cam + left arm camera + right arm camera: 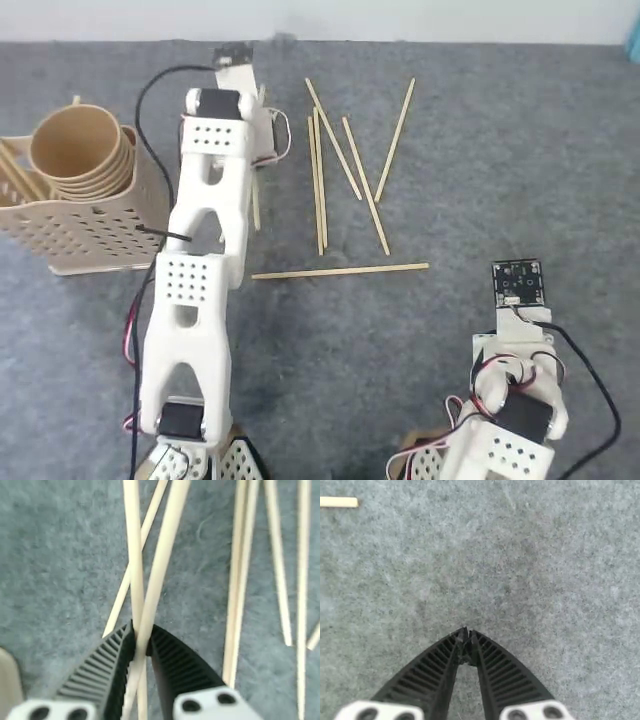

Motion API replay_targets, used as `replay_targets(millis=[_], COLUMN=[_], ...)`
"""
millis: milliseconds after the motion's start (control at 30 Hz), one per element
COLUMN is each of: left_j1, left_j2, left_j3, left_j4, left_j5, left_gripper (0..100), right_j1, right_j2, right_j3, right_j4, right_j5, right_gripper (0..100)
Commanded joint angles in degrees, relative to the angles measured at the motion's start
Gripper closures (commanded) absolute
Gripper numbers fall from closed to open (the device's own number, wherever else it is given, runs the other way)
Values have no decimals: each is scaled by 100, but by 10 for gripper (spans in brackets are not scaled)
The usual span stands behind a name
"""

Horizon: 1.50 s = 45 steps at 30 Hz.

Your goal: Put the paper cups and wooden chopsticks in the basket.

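My left gripper [141, 630] is shut on two wooden chopsticks [159, 565] that cross between its jaws, just above the grey carpet. A third chopstick [120, 600] lies slanted under them. In the high view the left arm [210, 170] stretches up beside the basket [80, 235], which holds a stack of paper cups [75, 140] and some chopsticks [18, 170]. Several loose chopsticks [320, 180] lie to the right of that arm, and one [340, 270] lies crosswise below them. My right gripper [466, 635] is shut on nothing over bare carpet.
The right arm [515, 400] sits folded at the bottom right, away from the chopsticks. A chopstick tip [339, 502] shows in the right wrist view. Grey carpet [520, 160] covers the table, with open room at the right.
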<state>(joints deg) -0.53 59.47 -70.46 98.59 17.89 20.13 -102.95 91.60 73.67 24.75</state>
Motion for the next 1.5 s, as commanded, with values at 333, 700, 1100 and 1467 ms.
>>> replay_targets(millis=[333,700,1100,1467], left_j1=[-88,-1336,-3640,-4484], left_j2=[-3446,-5116,-6409,-5635], left_j3=[1332,1323,1367,1376], left_j4=[185,-448,-2303,-2831], left_j5=[-958,-932,-932,-932], left_gripper=[988,988,987,987], right_j1=[-66,-57,-31,-22], right_j2=[-92,-101,-101,-101], right_j3=[-26,-26,-26,-26], right_j4=[-4,-4,4,13], right_j5=[88,88,88,88], right_gripper=[991,991,991,991])
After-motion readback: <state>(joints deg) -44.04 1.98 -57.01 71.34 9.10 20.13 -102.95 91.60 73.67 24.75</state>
